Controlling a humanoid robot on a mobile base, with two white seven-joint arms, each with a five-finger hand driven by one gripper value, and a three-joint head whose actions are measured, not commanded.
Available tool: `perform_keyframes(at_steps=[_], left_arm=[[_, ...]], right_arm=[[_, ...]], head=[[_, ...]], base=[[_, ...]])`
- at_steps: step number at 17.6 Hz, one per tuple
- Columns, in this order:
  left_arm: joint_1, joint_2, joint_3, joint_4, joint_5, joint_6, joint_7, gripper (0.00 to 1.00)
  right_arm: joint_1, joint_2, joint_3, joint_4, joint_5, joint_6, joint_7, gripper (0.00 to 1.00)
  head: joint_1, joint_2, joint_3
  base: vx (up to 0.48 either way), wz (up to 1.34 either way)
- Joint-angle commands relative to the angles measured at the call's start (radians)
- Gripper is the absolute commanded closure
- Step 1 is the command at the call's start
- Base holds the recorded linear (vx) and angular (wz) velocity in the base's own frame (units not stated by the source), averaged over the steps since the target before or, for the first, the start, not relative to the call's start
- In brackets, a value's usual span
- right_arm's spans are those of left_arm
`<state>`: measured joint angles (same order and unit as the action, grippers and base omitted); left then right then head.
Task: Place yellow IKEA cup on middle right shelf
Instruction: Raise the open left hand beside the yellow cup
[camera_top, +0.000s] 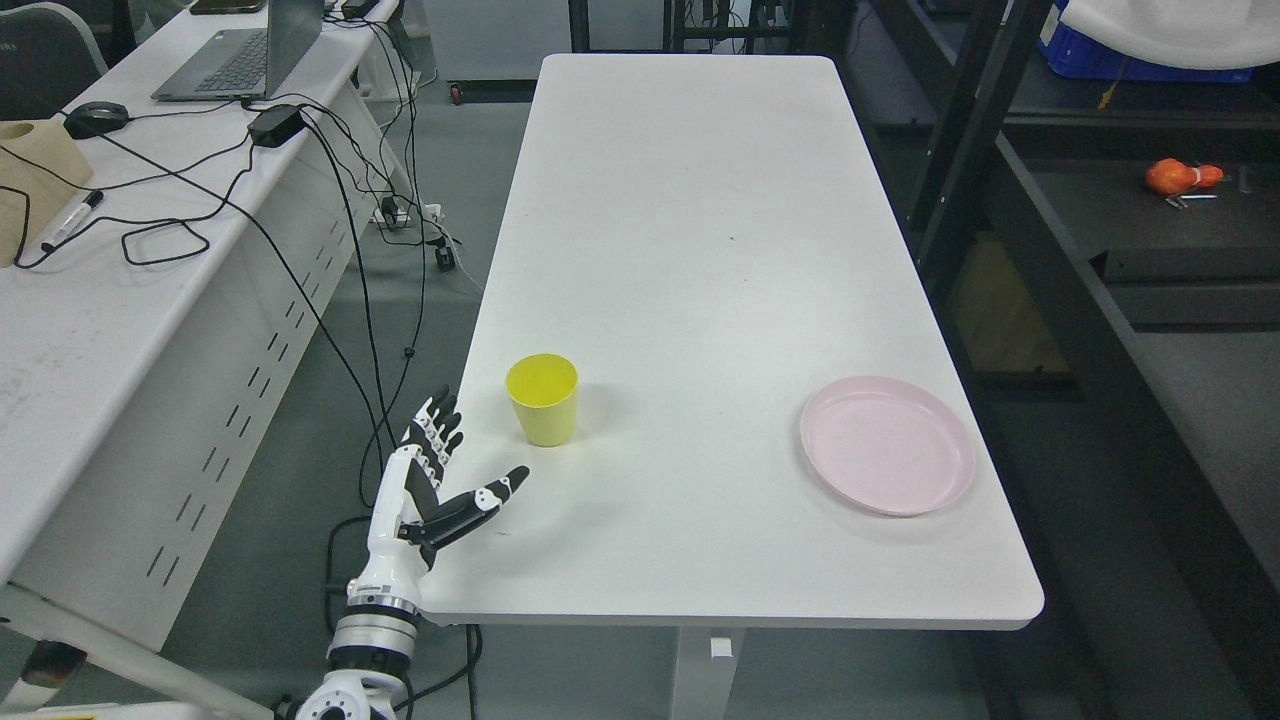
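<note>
White table (700, 250), yellow cup (542, 400) upright near its front left corner, left hand (440, 480) just beside it.

Dark shelving (1100, 300) along the right; grey desk (90, 300) with laptop (240, 55) and cables on the left. Pink plate (887, 445) at front right, well apart from cup. Cup plain, tapered, open mouth up. Fingers spread, thumb out, gripping nothing, not touching cup.

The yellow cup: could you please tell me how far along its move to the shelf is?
Nothing looks done yet: the yellow cup stands upright on the white table, well left of the pink plate. In hand: the left robot hand is open beside the cup at the table's near-left edge, not touching it. Left to do: grasp, lift and carry it to the dark shelf unit on the right.
</note>
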<state>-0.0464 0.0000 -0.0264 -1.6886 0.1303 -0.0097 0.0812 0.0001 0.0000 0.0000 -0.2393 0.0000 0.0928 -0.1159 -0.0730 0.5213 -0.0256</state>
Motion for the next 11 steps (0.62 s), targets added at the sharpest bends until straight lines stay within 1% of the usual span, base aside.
perform_keyframes(at_steps=[1, 3, 5, 7, 11], left_arm=[[0.003, 0.017, -0.013, -0.013, 0.0, -0.051, -0.001, 0.01], [-0.006, 0.017, -0.01, -0.006, 0.015, -0.053, -0.001, 0.01], [-0.016, 0.017, -0.01, 0.021, 0.081, -0.061, -0.001, 0.01], [-0.032, 0.017, -0.004, 0.062, 0.088, -0.052, 0.0, 0.01], [-0.038, 0.017, 0.025, 0.089, 0.089, -0.039, 0.008, 0.01]], right_arm=[[0.014, -0.017, 0.017, 0.0, -0.025, 0.001, -0.001, 0.01], [0.014, -0.017, 0.017, 0.0, -0.025, 0.001, -0.001, 0.01], [0.014, -0.017, 0.017, 0.0, -0.025, 0.001, -0.001, 0.01], [0.014, -0.017, 0.017, 0.0, -0.025, 0.001, -0.001, 0.01], [0.014, -0.017, 0.017, 0.0, -0.025, 0.001, -0.001, 0.01]], head=[[0.0, 0.0, 0.0], [0.0, 0.0, 0.0], [0.0, 0.0, 0.0], [0.0, 0.0, 0.0], [0.0, 0.0, 0.0]], base=[[0.0, 0.0], [0.0, 0.0], [0.0, 0.0], [0.0, 0.0], [0.018, 0.0]])
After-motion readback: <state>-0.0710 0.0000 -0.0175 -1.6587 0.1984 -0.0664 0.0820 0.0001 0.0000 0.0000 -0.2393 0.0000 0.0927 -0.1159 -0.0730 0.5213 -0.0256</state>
